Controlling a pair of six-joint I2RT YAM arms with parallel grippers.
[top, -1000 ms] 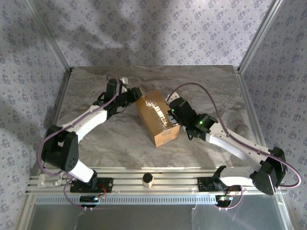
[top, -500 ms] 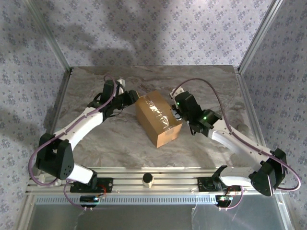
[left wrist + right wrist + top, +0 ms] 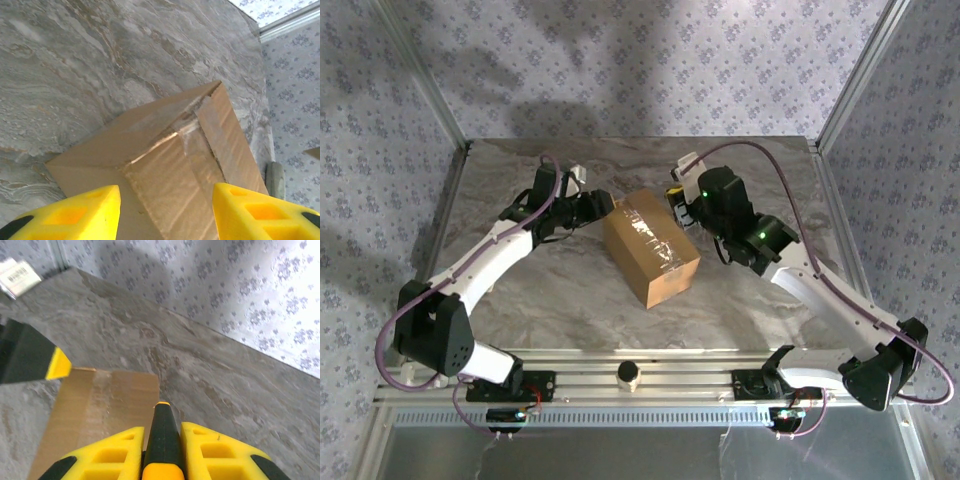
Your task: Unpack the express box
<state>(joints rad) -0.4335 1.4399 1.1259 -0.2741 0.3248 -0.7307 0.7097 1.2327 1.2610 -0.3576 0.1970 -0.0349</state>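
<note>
Probably robot test booth: marble-look table (image 3: 540, 300), wallpapered panels (image 3: 650, 60), aluminium frame posts (image 3: 420, 75).

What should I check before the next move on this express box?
1. Express box sits flat on the table: ok.
2. Tape seam faces up, uncovered: ok.
3. Right gripper shut on the black tool: ok.
4. Tool's tip on the seam: not ok.
5. Left gripper bracing the box: not ok; its jaws stand open, nothing gripped.
</note>
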